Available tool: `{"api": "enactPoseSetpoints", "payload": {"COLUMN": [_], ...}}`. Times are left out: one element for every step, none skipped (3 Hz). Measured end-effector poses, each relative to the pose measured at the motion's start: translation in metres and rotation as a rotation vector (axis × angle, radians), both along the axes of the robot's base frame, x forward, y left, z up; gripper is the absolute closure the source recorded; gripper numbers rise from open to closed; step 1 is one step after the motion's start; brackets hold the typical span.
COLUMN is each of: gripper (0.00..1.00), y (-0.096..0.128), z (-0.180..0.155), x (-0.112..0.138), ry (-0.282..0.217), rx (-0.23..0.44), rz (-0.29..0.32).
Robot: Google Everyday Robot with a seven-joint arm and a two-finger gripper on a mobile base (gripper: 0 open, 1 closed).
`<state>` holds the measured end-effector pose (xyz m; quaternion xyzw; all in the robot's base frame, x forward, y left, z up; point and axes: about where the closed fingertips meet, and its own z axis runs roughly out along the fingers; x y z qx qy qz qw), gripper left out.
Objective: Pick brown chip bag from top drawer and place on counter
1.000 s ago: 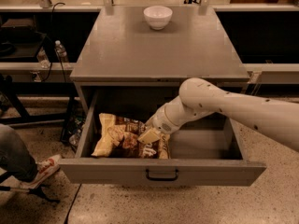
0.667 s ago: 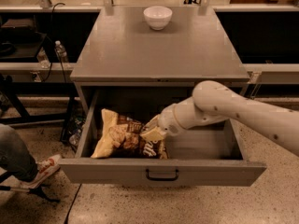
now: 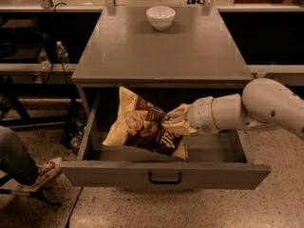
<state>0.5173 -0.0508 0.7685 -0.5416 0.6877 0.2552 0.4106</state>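
Finding: the claw (image 3: 174,121) is clamped on the right-hand edge of the brown chip bag (image 3: 140,127), reaching in from the right over the open top drawer (image 3: 166,174).

The bag hangs tilted inside the drawer opening. Its upper corner sits close under the front lip of the desk (image 3: 156,56), and its lower corner is low in the drawer.

Judgement: an edge grip suits a crinkly bag that offers no firm body. The white bowl (image 3: 160,17) stands at the far end, leaving room for placement.
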Motion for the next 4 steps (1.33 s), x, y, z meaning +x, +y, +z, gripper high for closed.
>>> {"api": "enactPoseSetpoints", "payload": {"gripper": [1.0,1.0,1.0,1.0], "y": [0.0,-0.011,-0.031,-0.052], "z": [0.0,0.029,0.083,0.142], "x": [0.0,0.008,0.029,0.06], "ry": [0.0,-0.08,-0.241,-0.402], "rx": [0.0,-0.043,-0.116,-0.174], "rz": [0.0,-0.036,-0.108,-0.182]}}
